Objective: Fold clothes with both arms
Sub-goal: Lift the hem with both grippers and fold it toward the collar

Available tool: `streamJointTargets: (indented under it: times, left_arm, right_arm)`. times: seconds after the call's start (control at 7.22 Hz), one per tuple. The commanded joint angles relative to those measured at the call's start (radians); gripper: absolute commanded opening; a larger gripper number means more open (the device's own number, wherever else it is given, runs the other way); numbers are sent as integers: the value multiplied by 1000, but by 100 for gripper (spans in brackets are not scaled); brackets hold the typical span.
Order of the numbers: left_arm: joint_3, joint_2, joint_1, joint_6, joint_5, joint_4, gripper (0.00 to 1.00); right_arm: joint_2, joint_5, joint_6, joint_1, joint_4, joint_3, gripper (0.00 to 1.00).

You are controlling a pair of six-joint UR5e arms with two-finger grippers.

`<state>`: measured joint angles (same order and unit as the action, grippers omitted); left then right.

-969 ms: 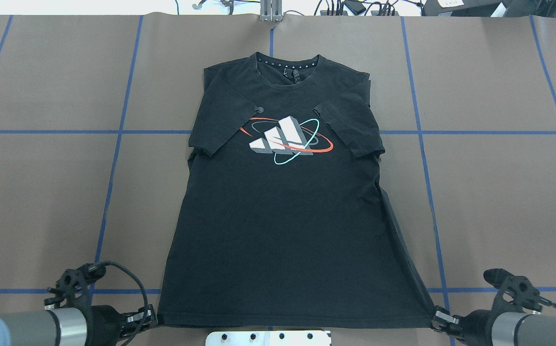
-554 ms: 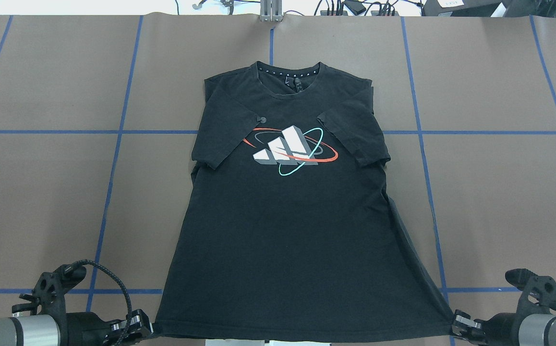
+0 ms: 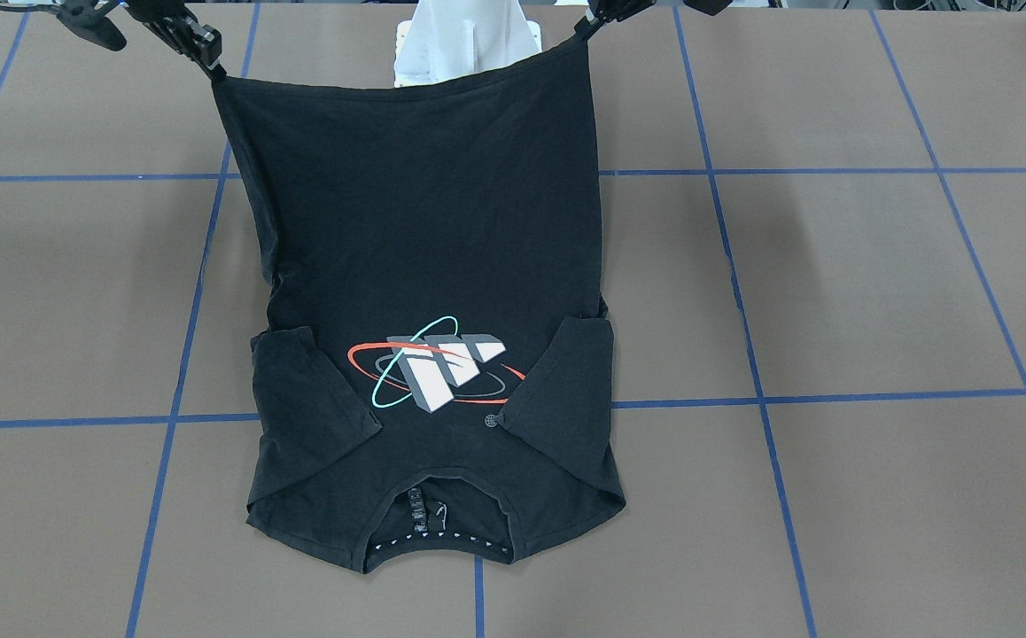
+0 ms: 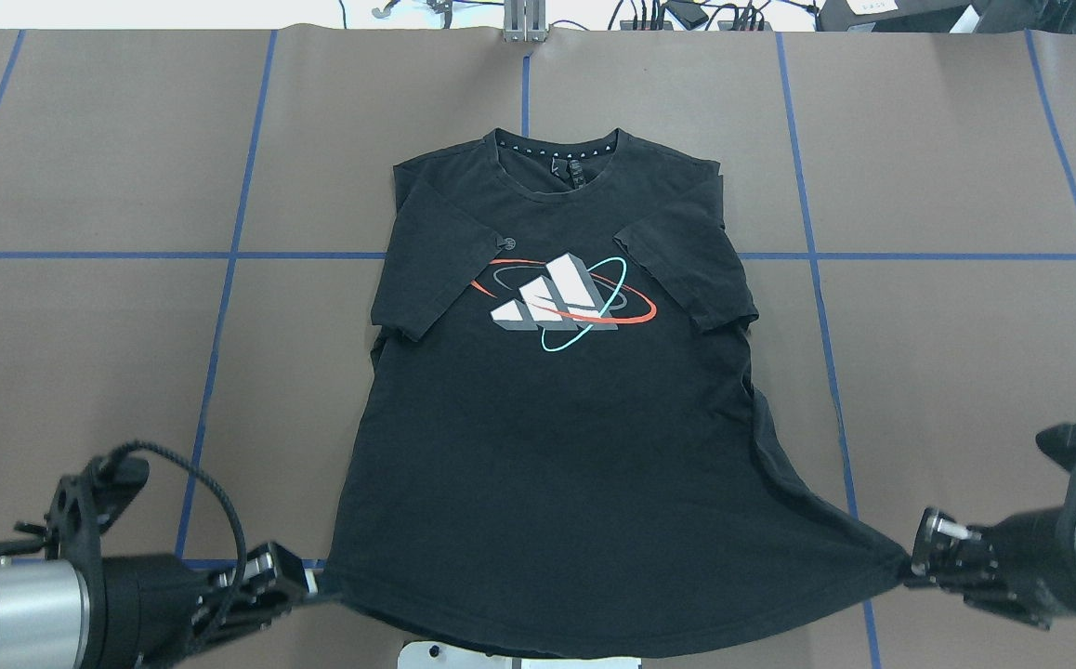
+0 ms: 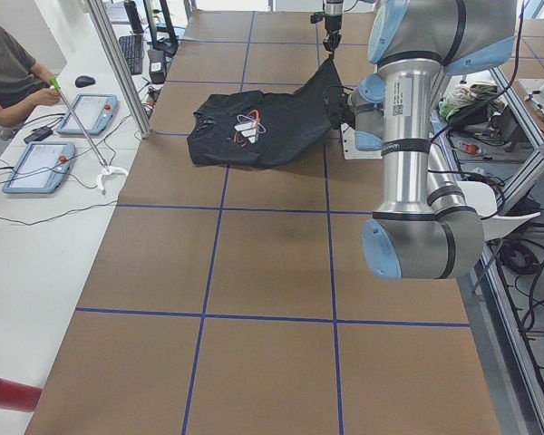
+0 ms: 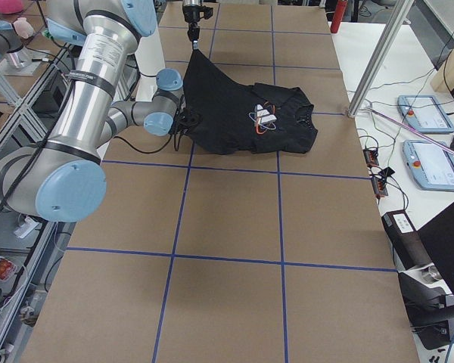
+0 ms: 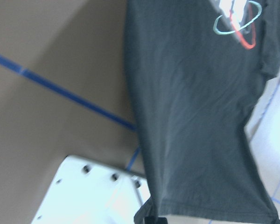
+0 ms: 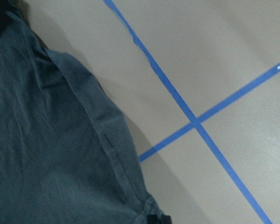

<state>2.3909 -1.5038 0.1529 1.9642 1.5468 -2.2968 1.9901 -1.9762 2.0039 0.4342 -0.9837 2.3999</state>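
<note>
At the near edge of the table (image 4: 83,372), the hem corners of the shirt (image 4: 538,446) are clamped by the left gripper (image 4: 304,583) and right gripper (image 4: 911,562). The hem is held raised and taut, probably for folding toward the flat-lying collar (image 4: 557,160).

T-shirt (image 4: 547,437) on table (image 4: 83,372), collar far; left gripper (image 4: 313,583), right gripper (image 4: 910,564) at hem corners

— Any words to read on the T-shirt (image 4: 538,446)?
— None. Just a chest graphic (image 4: 561,299): three slanted white bars ringed by an orange oval and a teal oval, no letters.
— Anything else printed?
— A small round mark (image 4: 505,242) on one sleeve, too small to read. White triangles (image 3: 442,538) along the inner collar. A printed label (image 5: 401,91) on the left arm (image 5: 408,181), illegible.
</note>
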Motion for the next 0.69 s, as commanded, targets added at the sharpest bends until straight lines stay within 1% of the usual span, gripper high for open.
streamJointTargets:
  times: [0.0,0.14,0.28,0.42,0.55]
  left_arm:
    - [-117,-86,225,-152,108,10,0]
    - [-178,-117,317,-187,172,10,0]
    - [-209,-122,377,-249,194,10,0]
    - [-252,-150,420,-269,196,11,0]
    - [-330,-220,462,-271,197,11,0]
  right_arm:
    - [-174,-244,-39,305,-7,-141,0]
    - [-259,-318,-39,410,-15,-215,0]
    - [-351,-337,-39,450,-120,-244,0]
    - [-460,-333,-51,468,-288,-254,0]
    - [-515,-322,-144,480,-406,-261,0]
